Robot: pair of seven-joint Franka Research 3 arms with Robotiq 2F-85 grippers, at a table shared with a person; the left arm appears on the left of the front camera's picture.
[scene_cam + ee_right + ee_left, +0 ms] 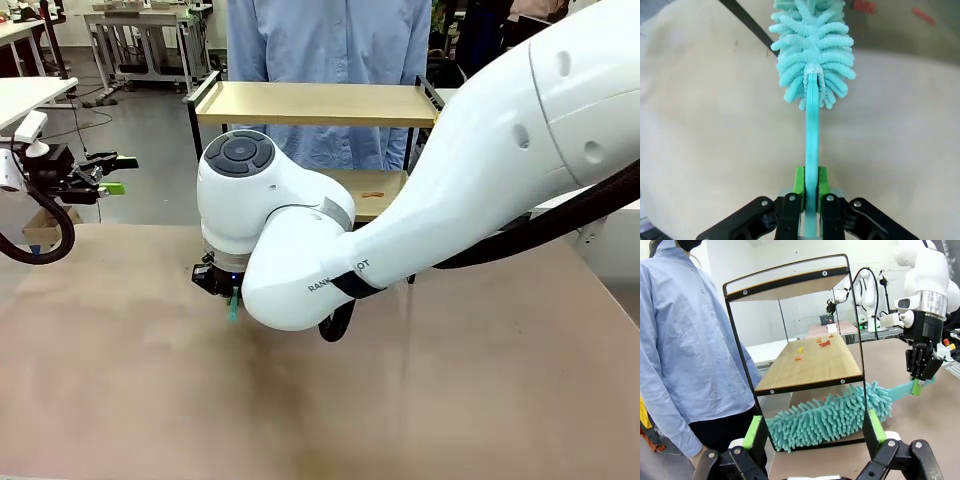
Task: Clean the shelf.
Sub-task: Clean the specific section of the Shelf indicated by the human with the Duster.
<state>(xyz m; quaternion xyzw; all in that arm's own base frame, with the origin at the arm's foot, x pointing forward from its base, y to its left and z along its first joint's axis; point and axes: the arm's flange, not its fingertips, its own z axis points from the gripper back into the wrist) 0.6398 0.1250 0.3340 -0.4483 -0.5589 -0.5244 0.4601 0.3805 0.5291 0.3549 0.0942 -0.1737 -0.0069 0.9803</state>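
From the front, the shelf (315, 103) stands at the far edge of the tabletop (450, 400), about mid-width, right in front of a person (330, 40) in a light blue shirt. A few orange scraps (372, 195) lie on its lower board. The right arm reaches in from the right edge across the middle. The right tool (218, 282) points down just short of the shelf's left end, with a bit of the teal duster (233, 306) handle showing below it. The left tool (118, 174) hangs beyond the tabletop's left edge, fingers apart and holding nothing.

In the left wrist view, the left tool's two green-padded fingers (753, 432) rise from the bottom, spread wide, with nothing between them. The shelf stands beyond them, seen from one end, its black frame carrying an upper and a lower wood board. Orange and yellow scraps sit toward the far end of the lower board. The duster's fluffy head lies beneath that board, inside the frame. Its handle runs out to the right, where the right tool is clamped on it. The person stands at the left, close to the shelf.

In the right wrist view, the right tool's green pads (799, 181) press on both sides of the teal handle. The handle runs straight up to the shaggy head, which passes a black bar of the frame. Blurred reddish scraps show at the top right.
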